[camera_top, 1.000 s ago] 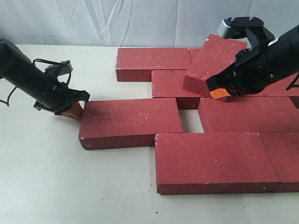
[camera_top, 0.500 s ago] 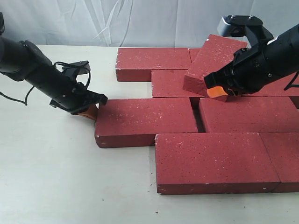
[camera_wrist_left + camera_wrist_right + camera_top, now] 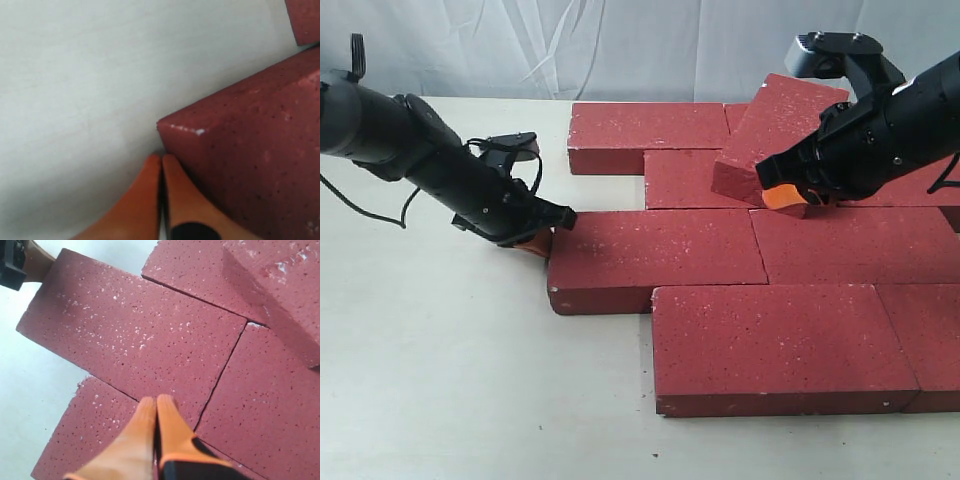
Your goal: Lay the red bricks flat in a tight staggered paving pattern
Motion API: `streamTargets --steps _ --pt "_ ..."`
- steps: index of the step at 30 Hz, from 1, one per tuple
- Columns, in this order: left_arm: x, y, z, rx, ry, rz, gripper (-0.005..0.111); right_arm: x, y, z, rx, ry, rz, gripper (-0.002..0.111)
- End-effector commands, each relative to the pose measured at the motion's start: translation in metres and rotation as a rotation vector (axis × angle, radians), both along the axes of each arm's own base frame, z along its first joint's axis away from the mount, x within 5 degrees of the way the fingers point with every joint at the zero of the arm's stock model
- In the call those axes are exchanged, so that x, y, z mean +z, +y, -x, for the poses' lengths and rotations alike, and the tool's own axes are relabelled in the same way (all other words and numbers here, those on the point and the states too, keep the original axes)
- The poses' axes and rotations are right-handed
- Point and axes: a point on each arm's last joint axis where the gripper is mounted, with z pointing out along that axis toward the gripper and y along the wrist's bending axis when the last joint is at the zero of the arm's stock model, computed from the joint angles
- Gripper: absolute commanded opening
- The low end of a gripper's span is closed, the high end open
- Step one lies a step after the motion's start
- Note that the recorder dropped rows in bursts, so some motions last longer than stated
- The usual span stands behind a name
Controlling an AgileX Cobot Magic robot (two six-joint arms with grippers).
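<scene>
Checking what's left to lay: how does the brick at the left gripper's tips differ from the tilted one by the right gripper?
The flat dark red speckled rectangular brick lies on the table, butted against its right neighbour; the tilted dark red speckled brick leans on the back rows. The shut left gripper touches the flat brick's corner; the shut right gripper does not grip the tilted one. Both share colour, speckle and shape.
</scene>
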Motion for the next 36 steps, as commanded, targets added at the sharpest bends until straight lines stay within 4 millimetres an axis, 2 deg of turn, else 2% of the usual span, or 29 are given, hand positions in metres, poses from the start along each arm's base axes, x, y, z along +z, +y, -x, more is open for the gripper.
streamTargets --steps 1,10,15,20,31,36 --pt "-0.007 -0.014 0.007 -0.024 0.023 0.004 0.000 0.002 -0.001 0.000 -0.003 -0.011 -0.002 -0.001" --pt "-0.009 -0.010 0.007 -0.056 0.018 -0.041 0.000 0.002 -0.001 0.000 -0.003 -0.011 -0.002 -0.001" --pt "-0.012 -0.002 0.006 -0.054 0.019 -0.119 0.000 0.002 -0.001 0.000 -0.003 -0.011 -0.002 -0.001" --pt "-0.009 0.014 0.001 -0.004 0.019 -0.124 0.000 0.002 -0.001 0.000 -0.003 -0.011 -0.002 -0.001" --pt "0.012 0.047 -0.001 -0.004 0.040 -0.138 0.000 0.002 -0.001 0.000 -0.005 -0.015 -0.002 -0.001" --pt "0.041 0.051 0.000 0.012 -0.027 -0.119 0.000 0.002 -0.002 -0.001 0.024 -0.048 0.025 -0.001"
